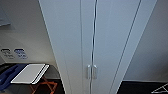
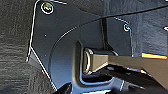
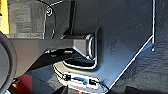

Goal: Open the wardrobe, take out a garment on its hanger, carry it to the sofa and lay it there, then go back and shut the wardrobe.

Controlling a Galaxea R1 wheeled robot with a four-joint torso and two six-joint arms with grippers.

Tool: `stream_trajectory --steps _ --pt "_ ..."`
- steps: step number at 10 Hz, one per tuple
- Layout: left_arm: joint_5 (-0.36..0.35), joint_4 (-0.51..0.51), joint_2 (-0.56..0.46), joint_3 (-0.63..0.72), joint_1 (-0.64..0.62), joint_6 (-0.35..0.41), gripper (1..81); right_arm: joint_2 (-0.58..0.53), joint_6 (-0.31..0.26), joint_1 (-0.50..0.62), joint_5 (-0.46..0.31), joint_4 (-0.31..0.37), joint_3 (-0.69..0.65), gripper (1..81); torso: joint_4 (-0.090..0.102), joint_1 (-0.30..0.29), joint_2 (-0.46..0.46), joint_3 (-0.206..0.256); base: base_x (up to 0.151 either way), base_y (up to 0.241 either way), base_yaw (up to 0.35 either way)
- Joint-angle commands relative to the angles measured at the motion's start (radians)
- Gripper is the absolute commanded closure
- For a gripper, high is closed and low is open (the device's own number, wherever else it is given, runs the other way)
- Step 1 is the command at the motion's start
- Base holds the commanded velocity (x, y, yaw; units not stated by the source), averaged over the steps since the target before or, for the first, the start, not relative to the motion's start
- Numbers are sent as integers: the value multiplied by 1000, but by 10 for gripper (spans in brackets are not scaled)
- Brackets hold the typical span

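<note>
Straight ahead of the robot in the head view stands the wardrobe (image 1: 100, 37), its white front filling the middle of the picture from top to bottom. Both doors are shut; a thin dark seam runs down between them, and the two short silver handles (image 1: 91, 72) sit side by side at that seam, low in the picture. The wardrobe's left edge slants down toward the floor, and its right edge meets a plain grey wall (image 1: 152, 50).

Left of the wardrobe a white flat board (image 1: 30, 73) rests tilted on an orange frame (image 1: 45, 86), near the wardrobe's lower left corner but apart from it. A blue object (image 1: 6, 77) lies just beyond the board at the picture's edge. Dark floor (image 1: 140, 88) shows to the right of the wardrobe's foot, with a thin white wire shape (image 1: 161, 89) at the far corner.

Both wrist views look down on dark textured carpet (image 2: 15, 50) past the robot's own plate and bar. Whether either gripper is wide or narrow cannot be told.
</note>
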Motion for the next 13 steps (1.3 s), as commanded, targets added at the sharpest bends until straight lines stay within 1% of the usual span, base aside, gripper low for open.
stream_trajectory --steps 1,5,7,9,11,12,13 --pt "62 11 -17 9 -16 2 10 -20 -3 19 -68 -1 12 10 0 0 0 0 0 0 0" --pt "60 10 -17 9 -16 1 10 -21 -3 22 -66 4 9 10 0 0 0 0 0 0 0" --pt "57 10 -34 29 -25 1 10 -40 6 68 -77 7 38 10 0 0 0 0 0 0 0" --pt "57 8 -121 127 -60 -2 10 -136 6 134 -83 6 218 10 0 0 0 0 0 0 0" --pt "57 8 -240 266 -115 -4 10 -252 6 220 -80 6 402 10 0 0 0 0 0 0 0" --pt "57 8 -306 354 -146 -5 10 -310 6 271 -82 6 483 10 0 0 0 0 0 0 0" --pt "57 8 -346 410 -177 -7 10 -345 7 317 -83 9 536 10 0 0 0 0 0 0 0"
